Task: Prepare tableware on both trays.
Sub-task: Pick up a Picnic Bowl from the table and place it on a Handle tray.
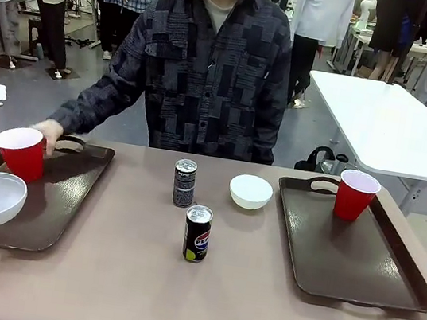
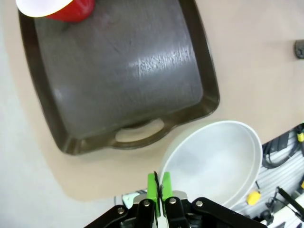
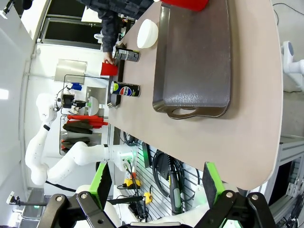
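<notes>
1. My left gripper (image 2: 159, 183) is clenched on the rim of one white bowl (image 2: 213, 161). The rim is pinched between the green pads, and the bowl's body hangs off to one side of the jaws. The front view puts it over the near end of the left tray (image 2: 123, 71). It hangs above the tray, not resting there.
2. The left tray lies ahead of those jaws, with its cut-out handle nearest them. The left red cup (image 2: 57, 7) stands at the tray's far end, with a person's hand (image 1: 47, 133) against it.
3. My right gripper (image 3: 156, 173) has its jaws spread wide, grasping nothing. The right tray (image 3: 194, 61) lies ahead of them and well apart, carrying the right red cup (image 1: 355, 195).
4. In my judgement, both cups are placed and one bowl is being delivered. Left to do are the second white bowl (image 1: 250, 191), the dark can (image 1: 184, 182) and the Pepsi can (image 1: 197, 233). All three stand on the tan tabletop (image 1: 100, 272) between the trays, far from either pair of jaws.
5. Materials:
   - The trays are dark brown and rectangular, with a finely textured sheen and raised rims.
   - The bowls are smooth, round and thin-walled.
   - The cups are tapered red plastic, white inside.
   - The cans are slim cylinders with bright metal tops.
</notes>
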Tool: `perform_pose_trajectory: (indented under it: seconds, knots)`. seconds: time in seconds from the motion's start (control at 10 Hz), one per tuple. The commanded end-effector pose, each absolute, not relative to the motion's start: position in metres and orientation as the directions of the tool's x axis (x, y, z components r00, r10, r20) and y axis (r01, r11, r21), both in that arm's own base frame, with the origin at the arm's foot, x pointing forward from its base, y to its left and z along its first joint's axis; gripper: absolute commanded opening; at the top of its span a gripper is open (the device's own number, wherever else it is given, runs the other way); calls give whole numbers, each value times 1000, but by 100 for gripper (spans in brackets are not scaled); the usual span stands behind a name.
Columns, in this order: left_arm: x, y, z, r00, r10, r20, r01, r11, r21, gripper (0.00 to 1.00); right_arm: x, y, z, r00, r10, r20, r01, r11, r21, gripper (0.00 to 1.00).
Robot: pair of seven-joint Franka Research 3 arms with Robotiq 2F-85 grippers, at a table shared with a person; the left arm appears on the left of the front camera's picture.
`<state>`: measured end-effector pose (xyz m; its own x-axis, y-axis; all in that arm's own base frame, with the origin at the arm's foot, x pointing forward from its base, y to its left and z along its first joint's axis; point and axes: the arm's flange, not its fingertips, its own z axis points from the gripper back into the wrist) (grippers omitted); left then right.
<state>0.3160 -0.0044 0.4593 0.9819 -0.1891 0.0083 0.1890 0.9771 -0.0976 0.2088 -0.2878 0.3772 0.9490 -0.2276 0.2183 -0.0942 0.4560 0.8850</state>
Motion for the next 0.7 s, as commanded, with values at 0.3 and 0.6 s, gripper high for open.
perform_pose_trajectory:
  seconds: [0.3, 0.6]
  knots:
    - [359, 5, 448, 986, -82, 143, 101, 986, -130, 0, 207, -289, 377, 947, -232, 224, -100, 451, 887, 100]
    - [378, -2, 443, 983, -91, 159, 121, 973, -195, 0, 207, -289, 377, 947, -232, 224, -100, 451, 887, 100]
